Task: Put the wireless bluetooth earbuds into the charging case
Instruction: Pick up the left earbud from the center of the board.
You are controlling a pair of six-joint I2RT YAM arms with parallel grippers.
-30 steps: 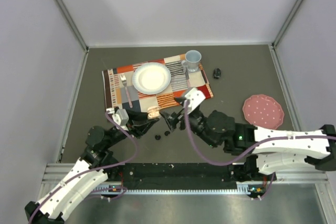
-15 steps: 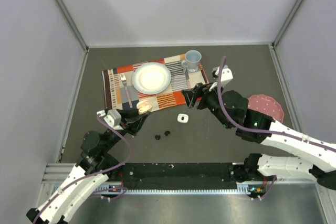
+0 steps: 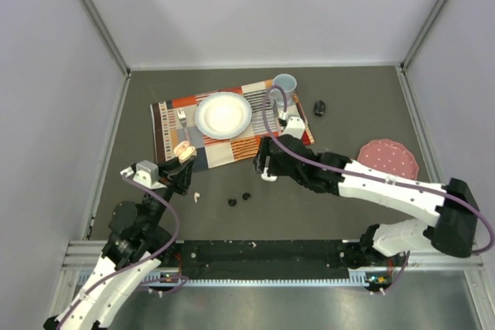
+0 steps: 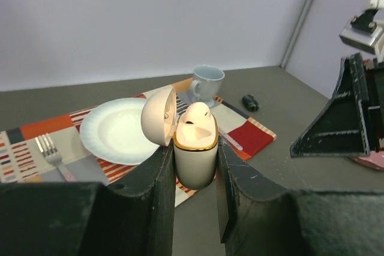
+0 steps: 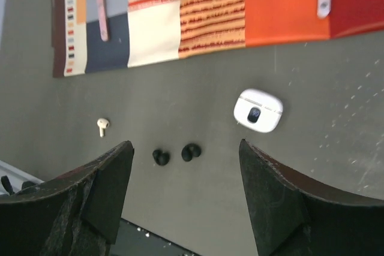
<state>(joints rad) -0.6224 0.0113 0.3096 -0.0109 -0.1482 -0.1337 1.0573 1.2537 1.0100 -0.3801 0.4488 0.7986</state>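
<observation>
Left gripper (image 4: 195, 169) clamped on the open beige charging case (image 4: 195, 148) — a seated white earbud (image 4: 195, 116) pokes from its top.
Right gripper (image 5: 185, 143) hangs spread wide over the grey table (image 5: 336, 166) — under it lie a small white case (image 5: 258, 110), two black earbuds (image 5: 159, 157) and a loose white earbud (image 5: 102, 126).

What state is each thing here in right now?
Beige case: lid open, one earbud inside, held upright.
White case: looks shut, lying loose.
White earbud: lying loose.
Black earbuds: loose, side by side.
Left gripper: shut on beige case.
Right gripper: open, empty.
Cup: upright.
</observation>
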